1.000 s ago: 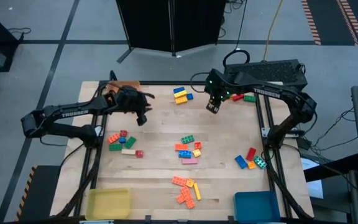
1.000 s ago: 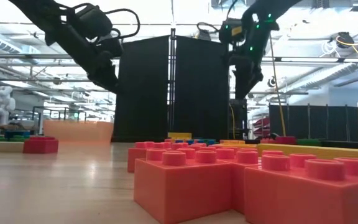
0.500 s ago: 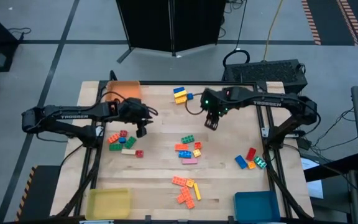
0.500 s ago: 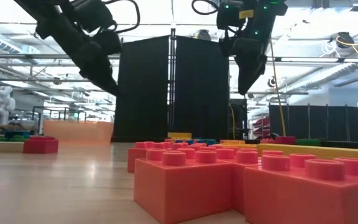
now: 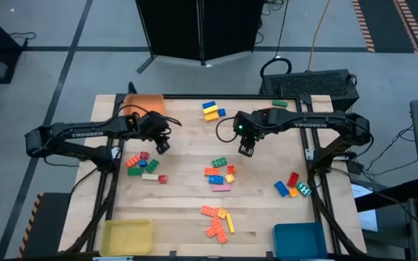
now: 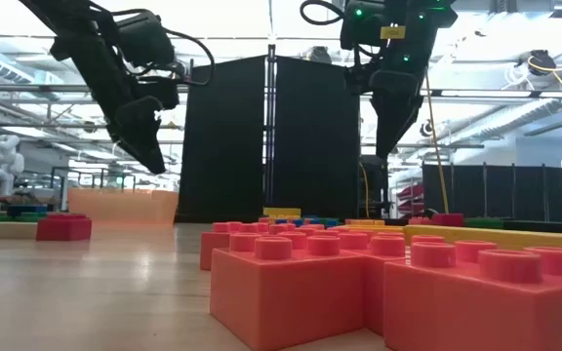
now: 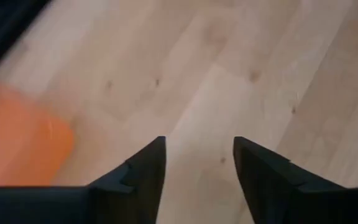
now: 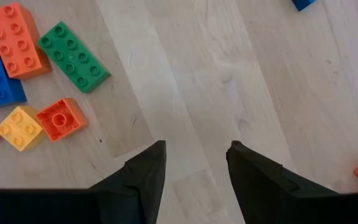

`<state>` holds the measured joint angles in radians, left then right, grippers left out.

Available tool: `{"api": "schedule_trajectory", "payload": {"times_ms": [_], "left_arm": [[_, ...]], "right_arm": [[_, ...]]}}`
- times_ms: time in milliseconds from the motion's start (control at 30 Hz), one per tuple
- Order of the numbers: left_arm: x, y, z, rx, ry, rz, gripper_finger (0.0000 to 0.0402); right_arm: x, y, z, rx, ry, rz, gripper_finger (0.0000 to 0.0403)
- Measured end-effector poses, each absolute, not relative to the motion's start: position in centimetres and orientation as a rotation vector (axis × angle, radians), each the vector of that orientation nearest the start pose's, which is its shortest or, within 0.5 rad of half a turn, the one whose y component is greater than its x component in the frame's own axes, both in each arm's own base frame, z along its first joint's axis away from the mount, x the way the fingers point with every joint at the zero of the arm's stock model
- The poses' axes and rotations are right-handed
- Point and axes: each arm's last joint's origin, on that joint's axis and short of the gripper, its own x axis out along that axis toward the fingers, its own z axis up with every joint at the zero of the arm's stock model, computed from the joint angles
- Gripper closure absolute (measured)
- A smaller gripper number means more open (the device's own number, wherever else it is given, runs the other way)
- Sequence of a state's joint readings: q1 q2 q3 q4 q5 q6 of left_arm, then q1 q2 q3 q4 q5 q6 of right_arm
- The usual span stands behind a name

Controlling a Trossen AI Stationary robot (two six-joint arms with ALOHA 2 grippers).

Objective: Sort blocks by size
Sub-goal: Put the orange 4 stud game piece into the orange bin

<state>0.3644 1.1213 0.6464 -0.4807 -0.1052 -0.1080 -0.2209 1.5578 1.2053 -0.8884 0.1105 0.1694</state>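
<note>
the blocks (image 5: 220, 176) lie in loose clusters across the table (image 5: 187, 192): one at centre, one near the left arm, one at the front, one at the right edge, and a few at the far edge. none is held.

the right gripper (image 5: 246, 150) hangs above bare wood just beyond the centre cluster, fingers parted and empty. its wrist view shows a green bar (image 8: 74, 57), an orange bar (image 8: 13, 41), a yellow square (image 8: 19, 127) and a small orange square (image 8: 61, 118) close ahead. the left gripper (image 5: 162, 146) hangs near the orange tray (image 5: 145, 104), fingers likewise parted and empty.

handling, as judged: the blocks are rigid, light, hard plastic with smooth, slippery walls. grip across the two flat long sides, below the studs. the small squares offer little wall; centre the fingers, or they may twist out.
</note>
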Motion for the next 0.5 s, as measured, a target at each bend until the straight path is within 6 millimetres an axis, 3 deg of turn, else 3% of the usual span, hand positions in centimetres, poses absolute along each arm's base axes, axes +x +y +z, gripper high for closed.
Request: {"api": "schedule_trajectory", "payload": {"times_ms": [233, 400, 500], "left_arm": [[19.5, 7.8, 20.6, -0.243, 0.887, 0.434, 0.0189], [19.5, 7.9, 20.7, -0.240, 0.878, 0.435, 0.0189], [19.5, 7.8, 20.6, -0.242, 0.883, 0.431, 0.0189]], "right_arm": [[29.4, -7.5, 25.0, 0.141, 1.167, -0.453, 0.0236], [31.0, -10.8, 26.6, 0.061, 0.932, -0.469, 0.0236], [31.4, -13.0, 26.9, 0.048, 0.908, -0.470, 0.0236]]}}
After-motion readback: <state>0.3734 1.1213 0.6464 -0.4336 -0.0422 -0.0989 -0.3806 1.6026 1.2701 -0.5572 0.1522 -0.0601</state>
